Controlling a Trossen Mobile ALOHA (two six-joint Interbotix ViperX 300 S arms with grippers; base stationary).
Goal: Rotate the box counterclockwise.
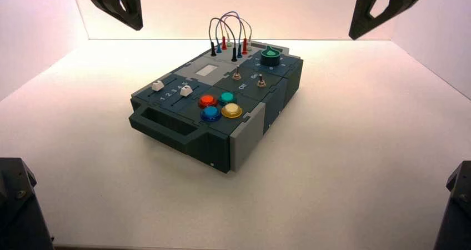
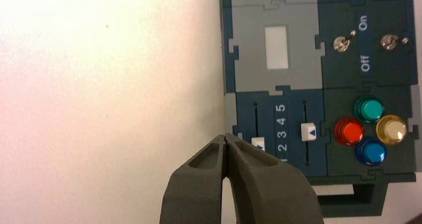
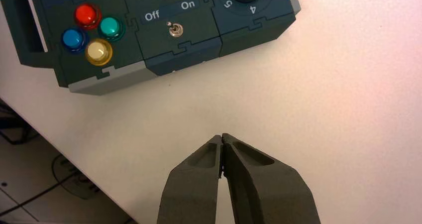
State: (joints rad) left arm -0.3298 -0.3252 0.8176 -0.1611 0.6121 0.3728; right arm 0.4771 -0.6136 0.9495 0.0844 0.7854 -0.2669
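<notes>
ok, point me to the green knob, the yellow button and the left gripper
green knob [image 1: 270, 56]: high view, front of its body
yellow button [image 3: 98, 51]: right wrist view, cap
left gripper [image 2: 225, 136]: left wrist view, between its fingertips

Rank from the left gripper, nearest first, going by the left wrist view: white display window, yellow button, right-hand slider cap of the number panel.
From the left gripper:
1. Slider cap: on the number panel, beside the red button.
2. White display window: in the grey panel next to the sliders.
3. Yellow button: in the button cluster, farthest from the sliders.
</notes>
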